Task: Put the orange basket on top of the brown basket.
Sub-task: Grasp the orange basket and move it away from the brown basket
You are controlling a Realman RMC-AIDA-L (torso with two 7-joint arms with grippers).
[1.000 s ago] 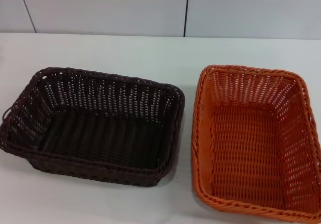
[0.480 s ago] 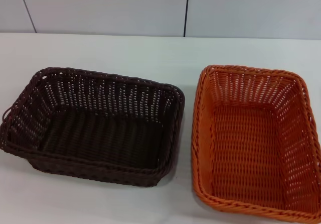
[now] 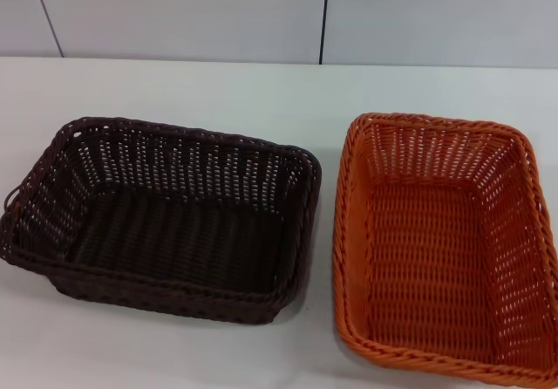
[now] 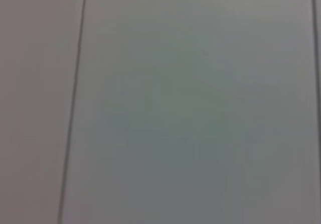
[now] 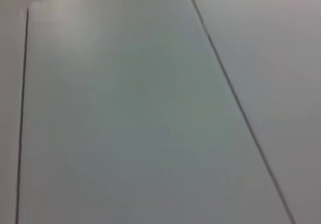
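Note:
The orange basket (image 3: 440, 241) stands upright and empty on the white table, at the right in the head view, its near right corner cut off by the picture's edge. The brown basket (image 3: 166, 219) stands upright and empty at the left, a narrow gap apart from the orange one. Neither gripper nor arm shows in the head view. Both wrist views show only pale wall panels with dark seams.
The white table (image 3: 261, 88) stretches behind both baskets up to a pale panelled wall (image 3: 192, 14) with a dark vertical seam. A strip of bare table lies in front of the brown basket.

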